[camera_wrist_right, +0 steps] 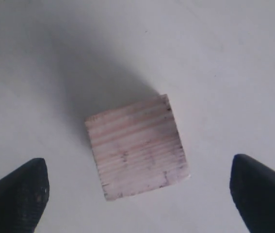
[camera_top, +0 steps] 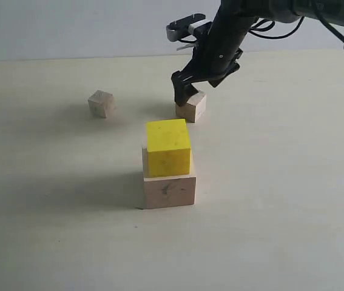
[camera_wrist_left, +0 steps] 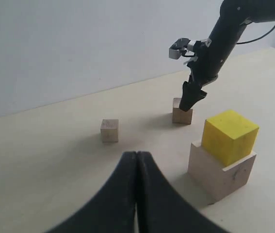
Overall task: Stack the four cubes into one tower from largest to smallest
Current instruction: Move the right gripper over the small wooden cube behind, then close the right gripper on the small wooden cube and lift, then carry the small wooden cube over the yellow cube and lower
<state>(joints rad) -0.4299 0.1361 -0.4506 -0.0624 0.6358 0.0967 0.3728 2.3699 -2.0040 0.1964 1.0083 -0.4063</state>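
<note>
The right wrist view is giving the only look straight down on the right small cube point(camera_wrist_right: 136, 153). Its top face is showing fine grain lines. It is lying between the dark fingers point(camera_wrist_right: 21, 194) of the right gripper point(camera_wrist_right: 139, 187), turned a little askew to them. Those jaws are standing wide apart, released, with bare table point(camera_wrist_right: 215, 73) showing on both sides of the cube.

The exterior view is adding the height: the right gripper point(camera_top: 185, 92) is hovering right at the top of that cube point(camera_top: 192, 108), at the far side of the scene, slightly right of the stack. Only the left wrist view is showing the left gripper point(camera_wrist_left: 137, 158). Its fingers are pressing together, clenched on nothing, high over the near table.

Four cubes are showing: three of pale wood and one yellow. Two are stacked and two are lying loose, and one gripper is working over them. The yellow cube point(camera_top: 168, 147) is sitting on the large pale cube point(camera_top: 169, 190) in the middle of the table. The left wrist view is showing a ledge of that wood top bare beside the yellow.

This half-built column is standing upright, its long axis vertical (a single cube has none to speak of). The left small cube point(camera_top: 102, 103) is resting far and left, well apart from the rest. Both small cubes are turning a vertical edge toward the exterior camera.
</note>
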